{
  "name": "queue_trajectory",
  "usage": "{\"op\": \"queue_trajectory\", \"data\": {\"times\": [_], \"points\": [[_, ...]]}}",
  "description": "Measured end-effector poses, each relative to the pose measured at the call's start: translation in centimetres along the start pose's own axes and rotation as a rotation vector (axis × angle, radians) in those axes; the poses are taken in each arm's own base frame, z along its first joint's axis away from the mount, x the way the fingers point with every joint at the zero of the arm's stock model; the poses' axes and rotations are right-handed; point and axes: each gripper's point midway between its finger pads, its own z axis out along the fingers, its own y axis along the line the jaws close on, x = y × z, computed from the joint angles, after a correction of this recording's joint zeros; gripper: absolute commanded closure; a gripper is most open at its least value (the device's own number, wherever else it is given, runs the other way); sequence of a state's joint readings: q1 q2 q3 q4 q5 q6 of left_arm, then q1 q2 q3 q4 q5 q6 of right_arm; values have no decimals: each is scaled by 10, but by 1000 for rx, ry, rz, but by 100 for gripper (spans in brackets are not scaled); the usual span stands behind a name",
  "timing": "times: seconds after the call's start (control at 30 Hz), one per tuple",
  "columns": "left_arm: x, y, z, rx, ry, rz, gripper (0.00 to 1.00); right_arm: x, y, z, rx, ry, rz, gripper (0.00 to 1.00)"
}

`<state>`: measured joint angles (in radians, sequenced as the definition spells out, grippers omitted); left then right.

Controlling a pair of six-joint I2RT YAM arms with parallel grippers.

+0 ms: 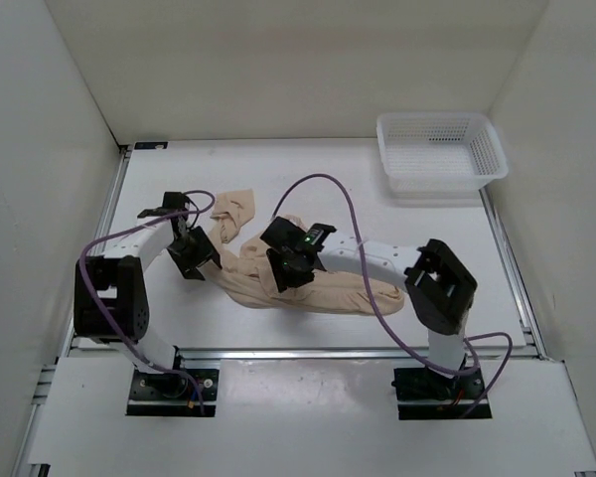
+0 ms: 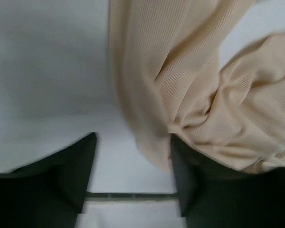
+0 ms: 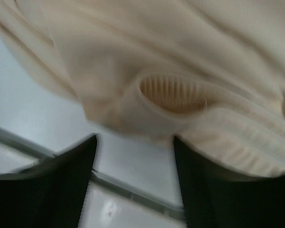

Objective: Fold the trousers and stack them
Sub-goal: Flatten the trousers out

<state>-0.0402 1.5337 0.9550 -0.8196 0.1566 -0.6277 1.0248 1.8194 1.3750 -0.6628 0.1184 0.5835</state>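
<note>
Left claw (image 2: 133,142) hangs spread at the bunched end of the trousers (image 1: 328,293), cloth touching one finger only, the pair crumpled mid-desk (image 1: 228,328), right claw (image 3: 135,137) spread beside the ribbed band, so I reckon either could close on air or one thin fold and drag the heap lopsided.

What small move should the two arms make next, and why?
Probably ease both forward and close on the cloth: the trousers lie crumpled, and the left fingers and right fingers stand open at their edge, gripping nothing.
</note>
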Motion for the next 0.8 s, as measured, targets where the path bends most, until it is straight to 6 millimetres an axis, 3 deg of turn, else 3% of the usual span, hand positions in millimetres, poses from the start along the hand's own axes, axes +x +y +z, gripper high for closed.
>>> {"op": "queue_trajectory", "data": {"times": [0.03,0.07,0.1,0.23,0.33,0.43,0.5,0.57,0.63,0.73,0.8], "points": [[-7,-4,4,0,0,-1,52,-8,3,8,0,-8,2,74],[-13,-7,8,1,-2,-2,78,-14,5,17,6,-15,13,93],[-17,-8,13,-2,-2,-4,87,-17,4,25,12,-14,17,100],[-25,-8,23,-21,17,11,90,-23,-14,33,48,0,64,100],[-37,-15,29,-12,27,18,90,-49,-30,25,52,-38,109,100],[-47,-22,25,14,13,18,90,-80,-50,7,62,-109,139,100],[-57,-29,12,31,-7,18,90,-104,-67,-18,66,-161,154,100],[-80,-48,-16,74,-62,24,90,-135,-79,-49,52,-238,171,100],[-114,-73,-57,139,-158,32,90,-183,-93,-98,30,-358,193,100],[-170,-114,-155,280,-378,55,90,-253,-116,-202,-15,-621,221,100],[-196,-134,-235,391,-562,77,90,-277,-131,-279,-29,-812,234,100]]}}
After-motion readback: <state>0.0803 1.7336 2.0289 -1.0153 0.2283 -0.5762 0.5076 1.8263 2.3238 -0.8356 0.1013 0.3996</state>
